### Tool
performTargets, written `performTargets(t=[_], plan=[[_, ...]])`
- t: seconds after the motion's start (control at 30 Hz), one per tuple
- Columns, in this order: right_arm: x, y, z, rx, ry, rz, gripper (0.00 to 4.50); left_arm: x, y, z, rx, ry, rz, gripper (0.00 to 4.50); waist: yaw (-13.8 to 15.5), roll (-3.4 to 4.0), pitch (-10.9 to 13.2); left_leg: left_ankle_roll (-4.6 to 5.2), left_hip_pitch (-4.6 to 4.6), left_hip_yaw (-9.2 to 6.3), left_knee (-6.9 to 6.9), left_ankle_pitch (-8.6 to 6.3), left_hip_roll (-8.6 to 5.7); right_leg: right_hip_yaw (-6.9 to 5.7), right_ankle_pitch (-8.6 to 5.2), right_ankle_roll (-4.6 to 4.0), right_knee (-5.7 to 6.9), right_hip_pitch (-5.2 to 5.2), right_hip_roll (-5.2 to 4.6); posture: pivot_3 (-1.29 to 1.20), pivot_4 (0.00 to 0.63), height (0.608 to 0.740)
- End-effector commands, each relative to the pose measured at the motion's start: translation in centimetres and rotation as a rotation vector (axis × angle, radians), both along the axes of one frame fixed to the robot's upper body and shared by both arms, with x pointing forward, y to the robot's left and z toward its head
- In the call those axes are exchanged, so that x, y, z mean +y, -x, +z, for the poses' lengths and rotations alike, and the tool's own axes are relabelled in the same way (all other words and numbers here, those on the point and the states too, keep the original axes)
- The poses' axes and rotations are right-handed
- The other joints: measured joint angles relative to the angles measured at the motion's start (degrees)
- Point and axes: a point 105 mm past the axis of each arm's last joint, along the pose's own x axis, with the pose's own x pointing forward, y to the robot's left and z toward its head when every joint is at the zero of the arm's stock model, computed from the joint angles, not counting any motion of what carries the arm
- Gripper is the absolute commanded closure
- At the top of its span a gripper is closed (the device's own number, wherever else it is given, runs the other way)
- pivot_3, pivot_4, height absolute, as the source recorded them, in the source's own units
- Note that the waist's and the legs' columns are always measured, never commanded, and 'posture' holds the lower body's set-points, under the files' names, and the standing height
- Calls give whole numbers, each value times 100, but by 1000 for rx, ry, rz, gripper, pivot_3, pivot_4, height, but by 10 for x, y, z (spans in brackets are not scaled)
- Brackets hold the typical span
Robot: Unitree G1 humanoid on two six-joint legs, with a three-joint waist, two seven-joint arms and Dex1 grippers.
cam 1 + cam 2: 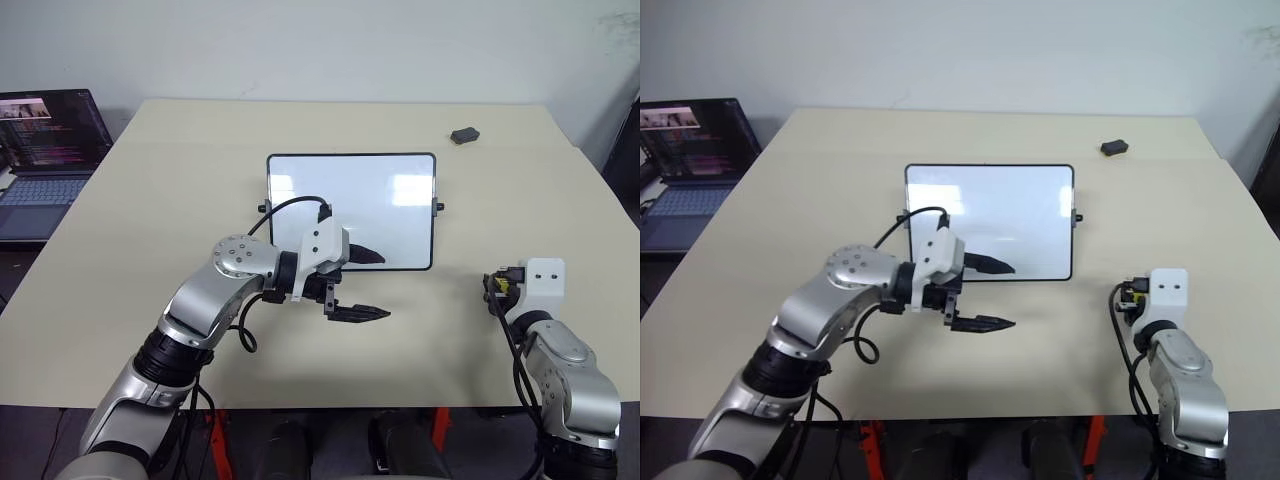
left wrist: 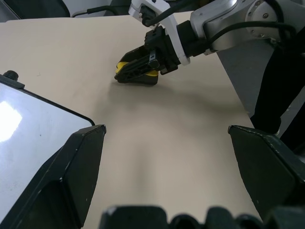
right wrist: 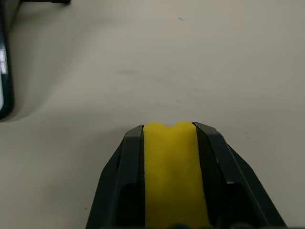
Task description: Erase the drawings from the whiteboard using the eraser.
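From the left eye view, the whiteboard [image 1: 351,211] lies flat near the middle of the counter [image 1: 150,200], its glossy face showing glare patches and no readable marks; the drawings cannot be made out on it from here. The left end effector [image 1: 358,285] hangs at the board's near edge with its two black fingers spread apart and nothing between them. The right end effector [image 1: 492,285] sits low over the counter, off the board's right side. A small dark grey lump [image 1: 464,135] rests far back on the counter, and a laptop [image 1: 45,160] stands open on a separate surface beyond the counter's left edge.

The right eye view gives the same layout (the board's surface again reads as blank white).

In the left wrist view, the right end effector [image 2: 138,69] is clenched on the eraser [image 2: 125,67], a yellow block with its dark underside down at the counter surface, well apart from the board's rounded corner.

The right wrist view confirms the grasp: the yellow eraser [image 3: 169,176] is squeezed between both black fingers, with bare counter ahead and the board's black frame at the edge of the picture.

The step in hand looks like either setting the eraser down or bringing it back for another pass. If wiping is resumed, the felt should be kept flat on the board and any faint traces checked under the glare; the left end effector could steady the frame.
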Motion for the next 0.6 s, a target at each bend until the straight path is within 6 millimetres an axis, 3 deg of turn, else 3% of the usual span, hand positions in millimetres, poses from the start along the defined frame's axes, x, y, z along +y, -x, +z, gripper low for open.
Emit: performTargets(t=[0.03,0.17,0.4,0.5,0.6], plan=[[-1,-5,8,-27,13,27,3372,-4,4,3,-27,10,-25,0,2,0,0,0,-1,1,1,0,0,0,0,0,0,0,0,0,150,740],[-3,-6,4,-9,27,42,3372,-4,4,2,-25,16,-12,0,4,0,0,0,-1,-2,0,0,1,-2,0,0,0,0,0,0,150,740],[-4,-11,6,-24,39,62,1080,3,4,0,-12,18,20,0,0,0,0,0,0,-1,1,0,2,-1,0,0,2,0,0,0,150,740],[4,-12,24,-121,15,105,41,16,0,-1,-3,26,78,0,-3,0,0,0,1,-1,1,0,4,0,0,0,2,0,0,0,150,740],[21,-3,50,-245,-66,179,41,38,-11,8,18,125,255,0,-11,2,1,0,1,-2,0,0,7,-1,0,0,4,0,0,0,150,740]])
